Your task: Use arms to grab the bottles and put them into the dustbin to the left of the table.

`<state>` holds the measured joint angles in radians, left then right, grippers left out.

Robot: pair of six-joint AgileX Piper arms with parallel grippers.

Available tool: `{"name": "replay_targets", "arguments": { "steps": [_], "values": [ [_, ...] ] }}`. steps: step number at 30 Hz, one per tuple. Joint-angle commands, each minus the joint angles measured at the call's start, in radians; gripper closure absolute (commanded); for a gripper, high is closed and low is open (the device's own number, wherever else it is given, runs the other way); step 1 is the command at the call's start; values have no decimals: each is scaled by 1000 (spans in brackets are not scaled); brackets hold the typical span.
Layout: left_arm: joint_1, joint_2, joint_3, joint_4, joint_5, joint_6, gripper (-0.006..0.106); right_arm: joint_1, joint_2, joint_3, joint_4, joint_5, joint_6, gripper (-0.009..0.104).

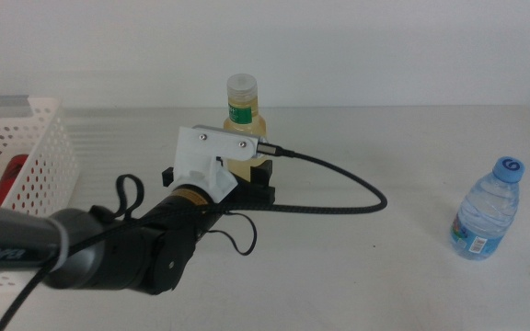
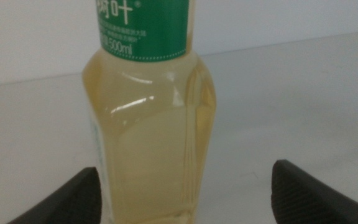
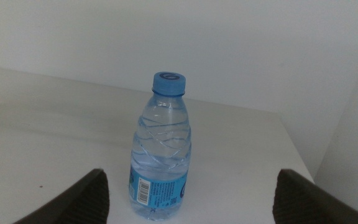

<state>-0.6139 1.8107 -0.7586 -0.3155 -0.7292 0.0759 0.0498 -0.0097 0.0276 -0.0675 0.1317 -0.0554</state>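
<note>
My left gripper [image 1: 263, 177] stands spread wide around the base of the tall yellow bottle [image 1: 244, 118], jaws clear of its sides, though it sits off-centre, close to the left finger. The bottle stands upright mid-table [image 1: 385, 276], pale liquid under a green collar. My right gripper [image 3: 188, 202] (waiting, also unclenched) faces the blue-capped water bottle [image 3: 161, 149].

The left gripper [image 1: 247, 175] is seen at the yellow bottle [image 1: 244, 124] mid-desk [image 1: 385, 276]; the water bottle [image 1: 488, 210] stands right, the dustbin [image 1: 26, 152] left.
</note>
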Motion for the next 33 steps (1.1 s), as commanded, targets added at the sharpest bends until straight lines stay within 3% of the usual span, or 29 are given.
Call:
{"name": "replay_targets", "arguments": {
  "steps": [1, 13, 33],
  "values": [
    [0, -25, -49, -8, -85, 2, 10, -9, -28, -7, -7, -75, -5, 26],
    [0, 49, -106, -64, -125, 17, 10, -9, -28, -7, -7, -75, -5, 26],
    [1, 163, -179, -62, -235, 58, 10, -9, -28, -7, -7, -75, -5, 26]
  ]
}}
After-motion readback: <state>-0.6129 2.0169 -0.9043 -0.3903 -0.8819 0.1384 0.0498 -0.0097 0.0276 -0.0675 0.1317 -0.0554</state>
